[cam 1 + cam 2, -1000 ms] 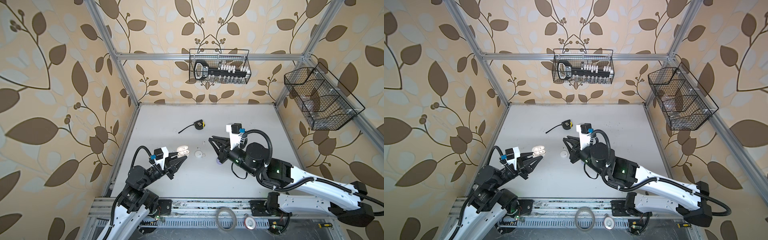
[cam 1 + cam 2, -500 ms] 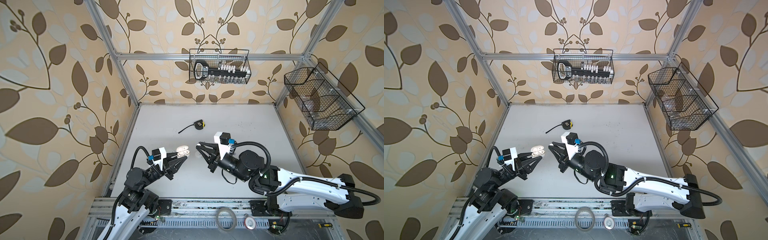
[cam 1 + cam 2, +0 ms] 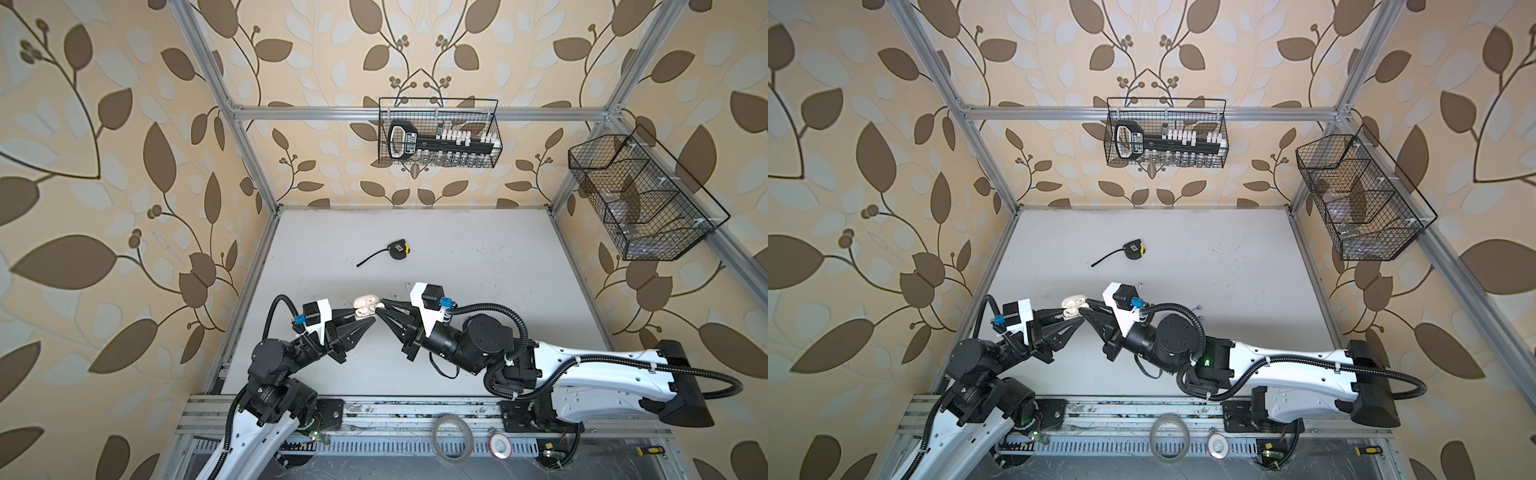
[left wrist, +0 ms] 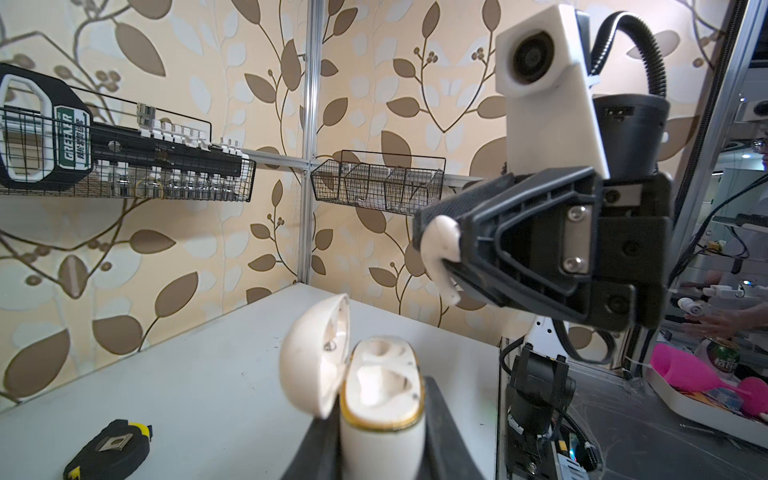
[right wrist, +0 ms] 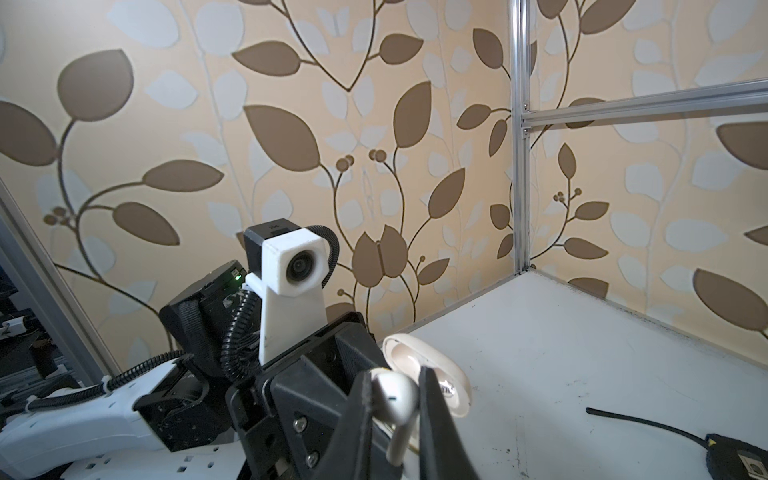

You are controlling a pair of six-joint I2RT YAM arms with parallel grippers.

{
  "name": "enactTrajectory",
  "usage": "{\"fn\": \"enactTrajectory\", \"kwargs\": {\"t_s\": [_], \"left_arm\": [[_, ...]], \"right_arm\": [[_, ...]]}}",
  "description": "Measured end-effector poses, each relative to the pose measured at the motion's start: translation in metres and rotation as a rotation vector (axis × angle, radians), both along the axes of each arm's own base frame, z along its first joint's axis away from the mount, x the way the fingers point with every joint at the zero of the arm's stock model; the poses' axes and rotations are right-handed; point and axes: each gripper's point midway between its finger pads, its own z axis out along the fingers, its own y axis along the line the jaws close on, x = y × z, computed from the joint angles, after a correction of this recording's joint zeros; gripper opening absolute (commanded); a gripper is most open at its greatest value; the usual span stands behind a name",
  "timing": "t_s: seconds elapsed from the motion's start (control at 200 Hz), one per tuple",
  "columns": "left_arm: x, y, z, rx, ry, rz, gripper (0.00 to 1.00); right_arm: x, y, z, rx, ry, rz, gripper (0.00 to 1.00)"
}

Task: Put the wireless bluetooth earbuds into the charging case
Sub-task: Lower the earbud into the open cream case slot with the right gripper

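Note:
My left gripper (image 4: pixel 380 440) is shut on the body of a cream charging case (image 4: pixel 382 415), held upright off the table. Its lid (image 4: pixel 313 357) is swung open and both sockets look empty. In both top views the case (image 3: pixel 365 305) (image 3: pixel 1072 305) sits at the tip of the left gripper (image 3: pixel 365 316) (image 3: pixel 1074 318). My right gripper (image 5: pixel 395 415) is shut on a white earbud (image 5: pixel 395 399), stem pointing down. It hangs just beside and above the case opening (image 4: pixel 440 249) (image 3: pixel 379 306). No other earbuds can be made out.
A black and yellow tape measure (image 3: pixel 398 250) (image 4: pixel 110 449) lies on the white table behind the grippers. A wire basket (image 3: pixel 438 133) hangs on the back wall and another wire basket (image 3: pixel 640 199) on the right wall. A tape roll (image 3: pixel 452 437) lies on the front rail.
The right gripper has swept left across the table with the earbud and now meets the case. The left gripper and case have hardly moved.

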Motion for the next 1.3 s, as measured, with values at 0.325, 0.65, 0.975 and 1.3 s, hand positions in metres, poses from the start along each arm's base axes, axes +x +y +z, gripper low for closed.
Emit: {"fn": "enactTrajectory", "kwargs": {"t_s": [0.325, 0.65, 0.975, 1.3], "left_arm": [[-0.005, -0.001, 0.0, -0.002, -0.026, -0.025, 0.0], [-0.012, -0.002, 0.003, -0.004, -0.057, -0.052, 0.0], [-0.015, -0.004, -0.001, 0.0, -0.068, -0.073, 0.0], [-0.018, -0.004, -0.002, -0.006, -0.055, -0.086, 0.0]], "right_arm": [[0.002, 0.004, 0.001, 0.027, -0.008, -0.009, 0.14], [0.003, 0.007, -0.013, 0.016, -0.007, -0.009, 0.13], [0.003, 0.005, -0.019, 0.018, -0.013, -0.017, 0.12], [-0.003, 0.004, -0.023, 0.023, -0.043, -0.018, 0.11]]}}
